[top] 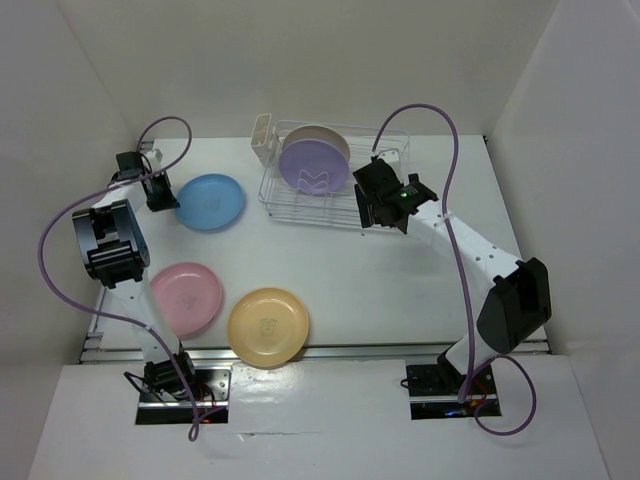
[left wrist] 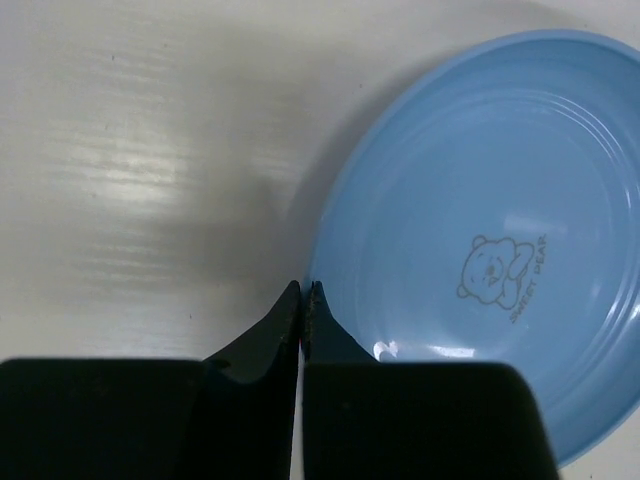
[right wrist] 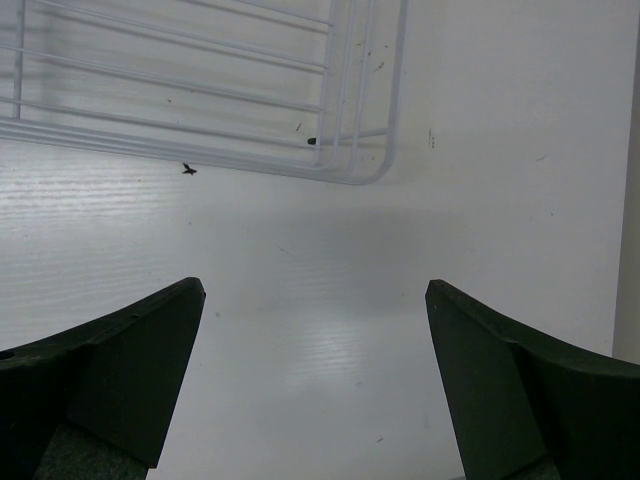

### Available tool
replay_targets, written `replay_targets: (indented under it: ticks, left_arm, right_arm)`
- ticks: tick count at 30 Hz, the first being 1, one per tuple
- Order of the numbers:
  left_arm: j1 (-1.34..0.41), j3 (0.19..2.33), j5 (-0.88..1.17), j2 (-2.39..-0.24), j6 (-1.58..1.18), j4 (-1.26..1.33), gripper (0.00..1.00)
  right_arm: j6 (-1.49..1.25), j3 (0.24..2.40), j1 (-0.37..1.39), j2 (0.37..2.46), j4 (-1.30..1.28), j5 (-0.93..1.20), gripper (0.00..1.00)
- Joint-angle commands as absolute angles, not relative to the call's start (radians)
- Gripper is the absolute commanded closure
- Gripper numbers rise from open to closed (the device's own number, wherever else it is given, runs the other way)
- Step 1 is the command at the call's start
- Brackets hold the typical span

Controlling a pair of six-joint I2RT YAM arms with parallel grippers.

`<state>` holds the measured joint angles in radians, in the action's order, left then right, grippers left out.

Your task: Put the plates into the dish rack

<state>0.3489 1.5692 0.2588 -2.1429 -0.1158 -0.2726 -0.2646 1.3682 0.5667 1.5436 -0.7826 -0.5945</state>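
The white wire dish rack (top: 335, 195) stands at the back centre and holds the purple plate (top: 312, 165) upright, with the cream plate (top: 330, 138) behind it. The light blue plate (top: 211, 202) lies on the table at the left. My left gripper (top: 162, 193) is at its left rim. In the left wrist view its fingers (left wrist: 303, 292) are closed astride the rim of the light blue plate (left wrist: 480, 250). The pink plate (top: 187, 298) and the yellow-orange plate (top: 268, 326) lie flat near the front. My right gripper (top: 375, 207) is open and empty by the rack's right end (right wrist: 200, 130).
A small white cutlery holder (top: 263, 135) sits at the rack's back left corner. White walls close in the table on the left, back and right. Purple cables loop over both arms. A metal rail (top: 350, 350) runs along the near edge.
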Motion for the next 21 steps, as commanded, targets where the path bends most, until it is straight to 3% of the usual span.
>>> replay_targets:
  ticks: [1, 12, 17, 18, 21]
  left_arm:
    - [0.345, 1.508, 0.258, -2.071, -0.123, -0.296, 1.0]
    - [0.313, 1.454, 0.336, -1.677, -0.072, 0.089, 1.0]
    - [0.301, 1.212, 0.535, -1.53, 0.004, 0.594, 1.0]
    - [0.289, 1.171, 0.607, -1.517, 0.017, 0.829, 1.0]
    - [0.259, 1.112, 0.792, -1.548, 0.038, 1.125, 1.0]
  right_arm:
    - [-0.267, 1.384, 0.561, 1.532, -0.79, -0.617, 0.0]
    - [-0.267, 1.393, 0.571, 1.532, -0.779, -0.617, 0.0]
    - [-0.267, 1.375, 0.571, 1.523, -0.779, -0.617, 0.0]
    - [-0.267, 1.374, 0.571, 1.523, -0.779, -0.617, 0.0]
    - [-0.267, 1.374, 0.581, 1.523, -0.779, -0.617, 0.0]
